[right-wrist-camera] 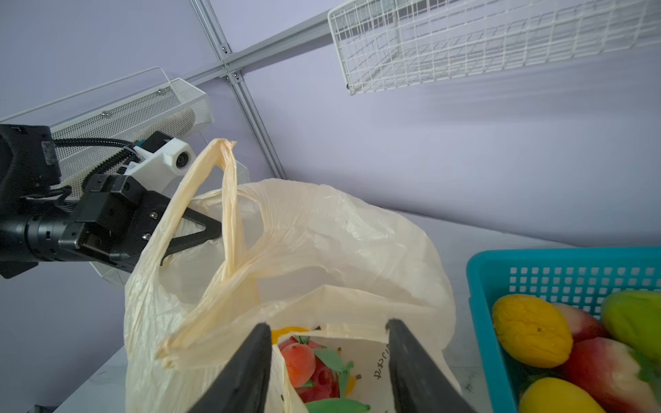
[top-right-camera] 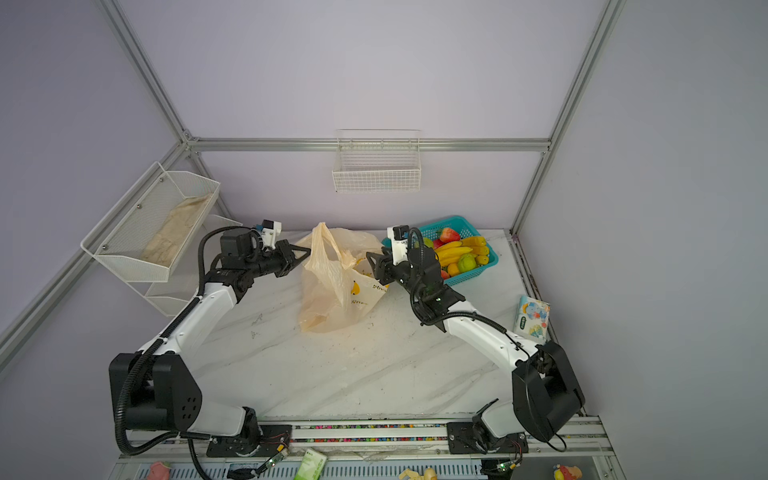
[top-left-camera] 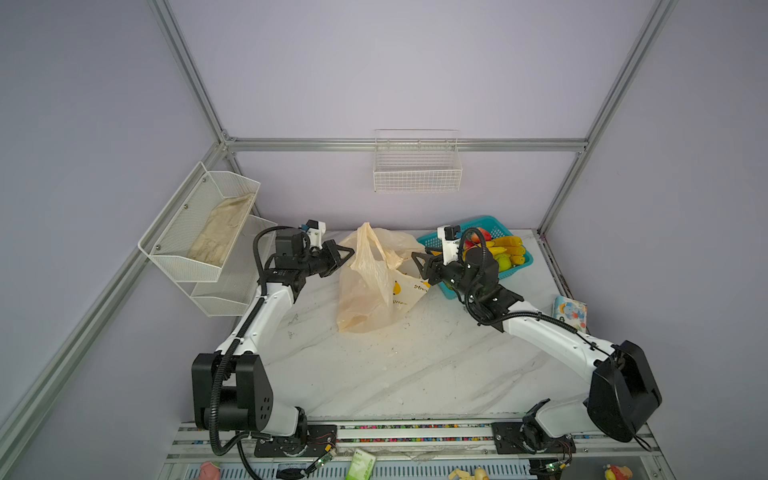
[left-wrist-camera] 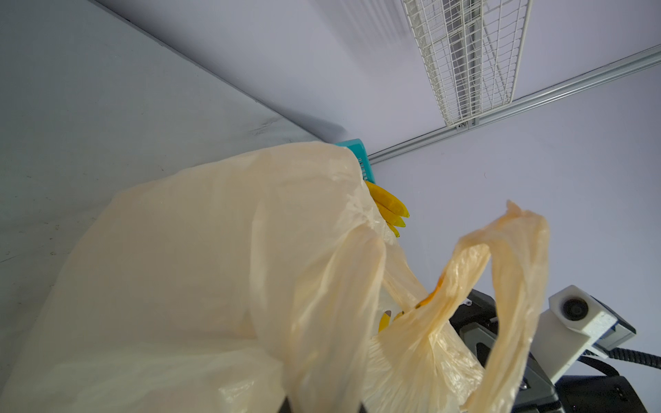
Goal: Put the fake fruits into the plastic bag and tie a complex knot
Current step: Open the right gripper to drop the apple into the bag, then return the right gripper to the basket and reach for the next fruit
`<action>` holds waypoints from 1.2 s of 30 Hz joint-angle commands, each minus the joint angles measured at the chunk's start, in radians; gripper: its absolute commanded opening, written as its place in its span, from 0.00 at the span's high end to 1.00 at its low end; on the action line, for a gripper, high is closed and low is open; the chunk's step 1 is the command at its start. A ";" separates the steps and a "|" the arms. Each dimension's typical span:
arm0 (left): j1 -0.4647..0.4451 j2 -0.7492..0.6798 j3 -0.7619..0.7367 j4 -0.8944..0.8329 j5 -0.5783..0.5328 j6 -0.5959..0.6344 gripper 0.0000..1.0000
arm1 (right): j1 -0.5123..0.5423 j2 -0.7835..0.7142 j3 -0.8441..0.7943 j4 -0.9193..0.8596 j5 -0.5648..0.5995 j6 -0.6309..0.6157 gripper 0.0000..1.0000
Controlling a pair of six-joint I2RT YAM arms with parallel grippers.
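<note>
The left tool [top-left-camera: 347, 252], clamped on the plastic bag [top-left-camera: 365, 299] at frame centre, may lose the thin film and let the mouth collapse while the right tool [right-wrist-camera: 327, 357], jaws apart, fetches more fake fruits [top-left-camera: 507, 243].

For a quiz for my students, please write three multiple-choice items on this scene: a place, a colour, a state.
1. Where is the teal plastic mesh basket?
A. rear right of the marble table
B. front left
C. on the wall
2. What colour is the wire wall basket?
A. black
B. white
C. red
3. How is the right tool?
A. open at the cream plastic bag's mouth
B. shut on a banana
C. shut on a pear
Key: 1 A, it sits by the far right corner; 2 B, its wires are white; 3 A, its jaws stand apart at the bag's mouth.
</note>
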 commanded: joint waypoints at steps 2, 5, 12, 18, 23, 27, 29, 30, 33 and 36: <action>0.000 -0.029 -0.039 0.043 0.012 0.010 1.00 | -0.045 -0.051 -0.032 -0.025 -0.063 0.020 0.44; 0.001 -0.030 -0.038 0.041 0.012 0.011 1.00 | -0.137 -0.077 -0.040 -0.044 -0.071 0.069 0.44; 0.000 -0.032 -0.038 0.041 0.012 0.011 1.00 | -0.360 0.098 0.082 -0.263 -0.105 0.066 0.41; 0.001 -0.032 -0.037 0.043 0.019 0.005 1.00 | -0.357 0.236 0.214 -0.464 -0.063 -0.071 0.33; 0.001 -0.032 -0.040 0.045 0.017 0.002 1.00 | -0.340 0.291 0.227 -0.522 -0.023 -0.115 0.31; 0.001 -0.031 -0.039 0.047 0.019 -0.001 1.00 | -0.297 0.342 0.248 -0.542 -0.001 -0.151 0.27; 0.000 -0.032 -0.040 0.049 0.014 0.002 1.00 | -0.287 0.380 0.278 -0.556 0.010 -0.171 0.26; 0.002 -0.032 -0.042 0.049 0.015 0.001 1.00 | -0.280 0.398 0.292 -0.558 0.014 -0.181 0.26; 0.001 -0.032 -0.041 0.050 0.022 -0.002 1.00 | -0.272 0.448 0.339 -0.572 0.033 -0.194 0.27; 0.000 -0.032 -0.040 0.049 0.019 0.000 1.00 | -0.266 0.492 0.381 -0.578 0.034 -0.206 0.30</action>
